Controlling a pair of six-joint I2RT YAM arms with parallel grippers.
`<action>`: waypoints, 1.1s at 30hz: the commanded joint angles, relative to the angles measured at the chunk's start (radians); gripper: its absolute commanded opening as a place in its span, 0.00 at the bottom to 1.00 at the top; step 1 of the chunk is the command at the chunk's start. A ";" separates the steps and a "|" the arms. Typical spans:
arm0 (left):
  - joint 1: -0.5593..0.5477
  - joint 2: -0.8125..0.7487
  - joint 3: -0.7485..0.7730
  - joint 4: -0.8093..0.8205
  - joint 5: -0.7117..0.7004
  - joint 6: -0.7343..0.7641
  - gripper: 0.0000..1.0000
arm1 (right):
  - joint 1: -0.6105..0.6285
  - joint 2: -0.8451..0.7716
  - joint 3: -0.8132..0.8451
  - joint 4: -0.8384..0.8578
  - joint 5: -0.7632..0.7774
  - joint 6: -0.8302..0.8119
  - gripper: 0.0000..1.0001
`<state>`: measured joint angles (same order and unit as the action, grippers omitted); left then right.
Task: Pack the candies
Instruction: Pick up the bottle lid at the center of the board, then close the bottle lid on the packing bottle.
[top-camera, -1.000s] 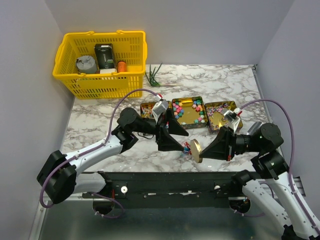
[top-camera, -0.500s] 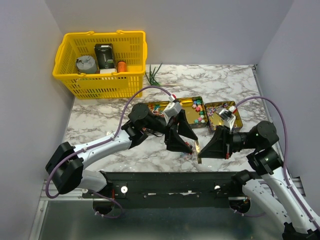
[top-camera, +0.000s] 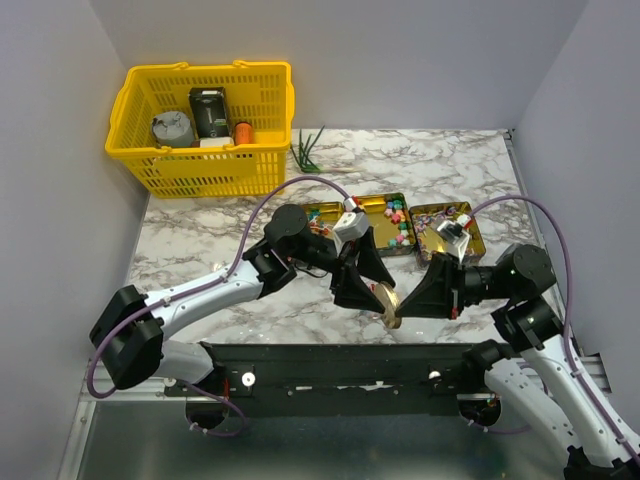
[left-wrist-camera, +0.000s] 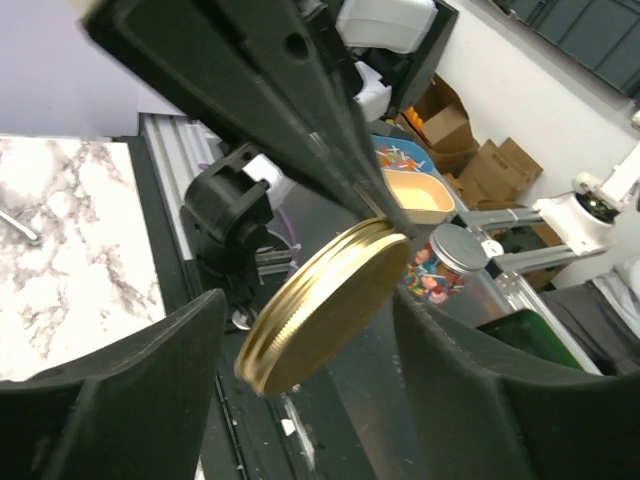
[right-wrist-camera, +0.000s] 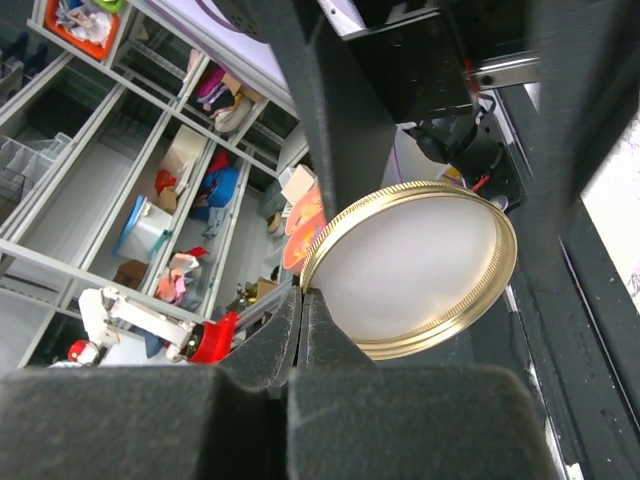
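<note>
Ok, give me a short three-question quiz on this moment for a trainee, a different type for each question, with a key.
1. True or false: the left gripper is shut.
2. Which one pinches the round gold lid by its rim? A) left gripper B) right gripper C) neither
3. Fill in: the candies in view lie in open square gold ___.

Key
1. False: its fingers stand wide apart, either side of the lid.
2. B: its fingers are closed on the rim and the lid is held tilted in the air.
3. tins
</note>
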<state>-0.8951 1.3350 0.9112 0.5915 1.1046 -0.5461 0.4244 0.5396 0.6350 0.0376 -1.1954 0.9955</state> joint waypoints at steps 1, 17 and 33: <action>-0.022 -0.028 0.003 0.005 0.037 0.012 0.68 | 0.005 0.014 -0.018 0.051 -0.015 0.003 0.01; -0.033 -0.045 -0.083 0.033 -0.064 -0.040 0.08 | 0.005 0.063 -0.086 0.041 0.086 -0.005 0.26; -0.031 -0.079 -0.133 -0.269 -0.520 -0.158 0.14 | 0.005 0.016 -0.080 -0.442 0.718 -0.267 0.68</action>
<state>-0.9154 1.2976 0.7975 0.3813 0.7620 -0.6243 0.4347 0.5697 0.5697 -0.1917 -0.8150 0.8104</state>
